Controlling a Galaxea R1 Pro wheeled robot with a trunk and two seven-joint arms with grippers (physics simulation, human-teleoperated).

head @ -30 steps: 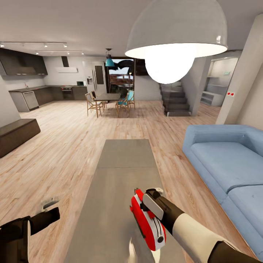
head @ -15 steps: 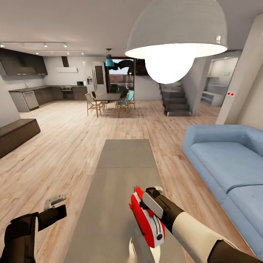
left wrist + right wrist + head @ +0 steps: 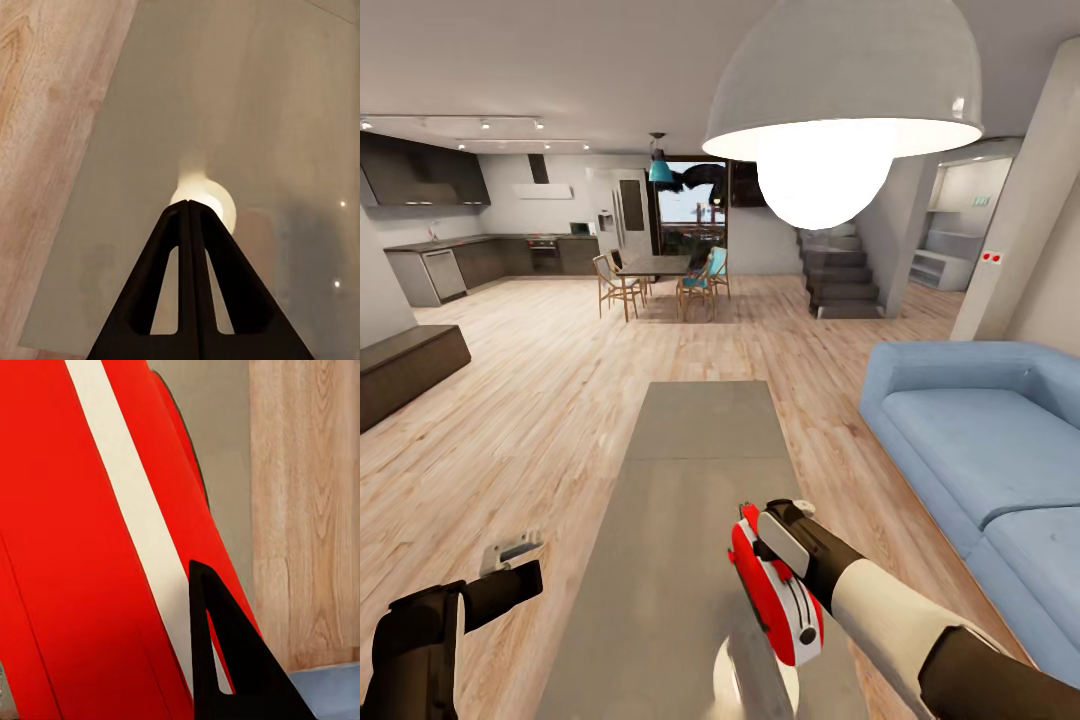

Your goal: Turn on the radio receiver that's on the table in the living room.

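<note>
Above the near end of the table, the radio receiver is held up by the right gripper, whose opening cannot be told. Switching-on is judged underway, unconfirmed. The left gripper is held closed, idle.

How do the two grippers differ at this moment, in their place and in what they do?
The right gripper is over the grey table, holding up the red radio receiver; the left gripper hangs over the wood floor, beside the table's edge, touching nothing. In its wrist view the left gripper's fingers meet, so it is shut; whether the right one is open or shut cannot be told. Both have dark fingers.
</note>
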